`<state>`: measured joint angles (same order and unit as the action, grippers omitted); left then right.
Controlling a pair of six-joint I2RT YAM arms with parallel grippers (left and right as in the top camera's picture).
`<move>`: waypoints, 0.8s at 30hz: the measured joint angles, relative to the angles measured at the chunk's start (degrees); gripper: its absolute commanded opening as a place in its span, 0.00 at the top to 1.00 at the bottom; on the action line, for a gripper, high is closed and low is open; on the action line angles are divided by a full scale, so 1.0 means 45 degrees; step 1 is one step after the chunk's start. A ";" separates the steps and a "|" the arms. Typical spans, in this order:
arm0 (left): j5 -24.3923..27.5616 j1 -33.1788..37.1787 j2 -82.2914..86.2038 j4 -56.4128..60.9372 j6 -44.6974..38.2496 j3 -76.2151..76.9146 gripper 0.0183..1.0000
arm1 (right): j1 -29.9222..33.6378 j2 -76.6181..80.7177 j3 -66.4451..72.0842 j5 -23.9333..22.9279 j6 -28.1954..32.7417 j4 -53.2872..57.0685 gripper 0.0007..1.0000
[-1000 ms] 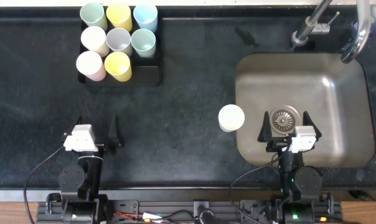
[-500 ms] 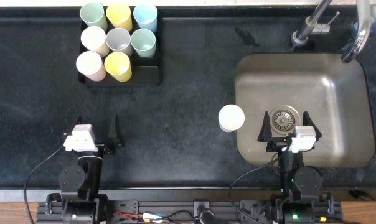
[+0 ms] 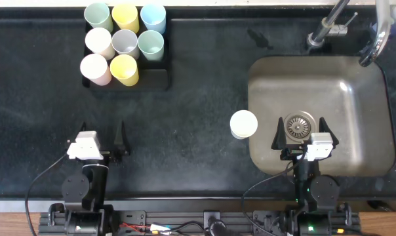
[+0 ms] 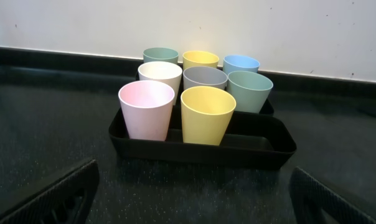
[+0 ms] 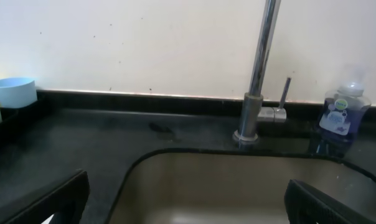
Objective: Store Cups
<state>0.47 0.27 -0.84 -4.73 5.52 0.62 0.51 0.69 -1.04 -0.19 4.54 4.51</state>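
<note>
9 cups total. 8 tray cups [image 3: 125, 41] stand upright in black tray [image 3: 155, 77] at counter [image 3: 185, 118] far left: 2 yellow, 2 green, 1 blue, 1 grey, 1 cream, 1 pink. 1 white cup [image 3: 244, 123] is loose on counter, just beside sink [image 3: 355, 72] left rim.

2 grippers: L gripper [image 3: 103, 128] fingers spread, holding nothing, well apart from tray. R gripper [image 3: 301, 128] also spread, nothing held, over sink by drain [image 3: 296, 122].

L wrist view: back-row cups partly hidden behind front ones. R wrist view: blue cup cut off at edge. 1 faucet [image 5: 259, 68], 1 soap bottle [image 5: 340, 121], label too small to read.
</note>
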 measured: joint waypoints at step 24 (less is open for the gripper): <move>0.0058 0.0000 0.0049 0.0015 -0.0005 -0.0015 0.00 | 0.0034 1.4280 -1.8102 0.3662 -0.3225 1.7097 0.00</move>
<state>0.73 0.27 -0.62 -4.67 5.50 0.56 0.67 64.95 -82.50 16.29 -9.98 81.45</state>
